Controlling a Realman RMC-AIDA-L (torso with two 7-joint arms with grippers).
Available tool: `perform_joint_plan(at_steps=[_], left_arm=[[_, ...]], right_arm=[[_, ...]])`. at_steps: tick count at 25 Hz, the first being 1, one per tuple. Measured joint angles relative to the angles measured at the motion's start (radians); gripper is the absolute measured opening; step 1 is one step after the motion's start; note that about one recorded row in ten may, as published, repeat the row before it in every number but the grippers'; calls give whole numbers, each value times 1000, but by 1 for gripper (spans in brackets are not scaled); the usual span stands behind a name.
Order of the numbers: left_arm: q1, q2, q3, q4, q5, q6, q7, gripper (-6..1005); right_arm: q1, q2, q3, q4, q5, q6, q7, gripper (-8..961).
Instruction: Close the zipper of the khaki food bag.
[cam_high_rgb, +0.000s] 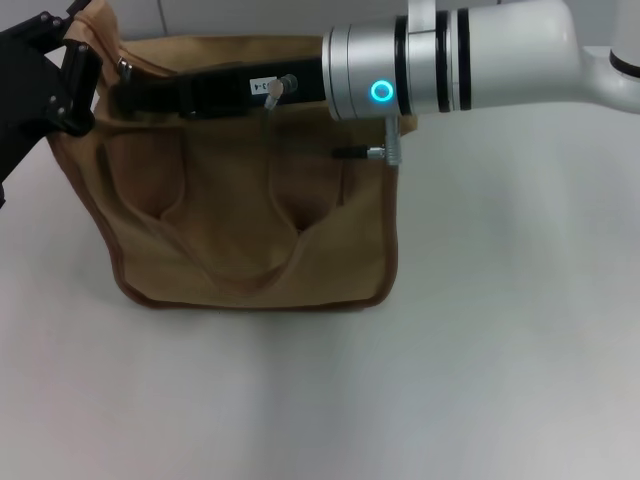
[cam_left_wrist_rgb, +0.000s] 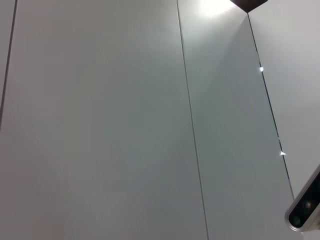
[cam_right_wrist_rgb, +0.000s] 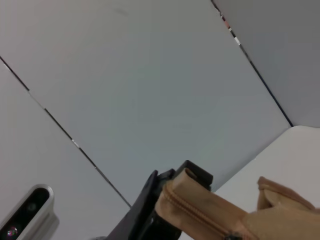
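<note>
Zipper (cam_right_wrist_rgb: 200, 212) runs left to right along the top of the khaki food bag (cam_high_rgb: 250, 230), which stands on the white table (cam_high_rgb: 500, 350). Right gripper (cam_high_rgb: 150, 95) lies along that line; left gripper (cam_high_rgb: 70, 75) clamps the bag's left top corner. Cannot tell the right one's state. Small white label on the right gripper, unreadable.

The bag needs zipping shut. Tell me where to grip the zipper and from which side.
Grip the small metal tab, seemingly at the left end of the zipper, near the right tool. Come from the right, nearly level: it crosses the top of the bag, and the left tool holds that corner.
</note>
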Motion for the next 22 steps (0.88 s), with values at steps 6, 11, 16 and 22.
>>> perform_joint_plan(at_steps=[6, 11, 16, 22], left_arm=[[1, 0, -3, 0, -2, 1, 0, 98], [3, 1, -1, 0, -4, 3, -1, 103], [4, 1, -4, 0, -5, 3, -1, 109], [11, 2, -14, -1, -9, -21, -4, 116]], right_arm=[[-10, 0, -1, -2, 2, 2, -9, 207], [-31, 0, -1, -21, 12, -4, -70, 174], [-55, 0, -3, -35, 50, -25, -141, 75], [-97, 0, -5, -45, 68, -35, -181, 1]])
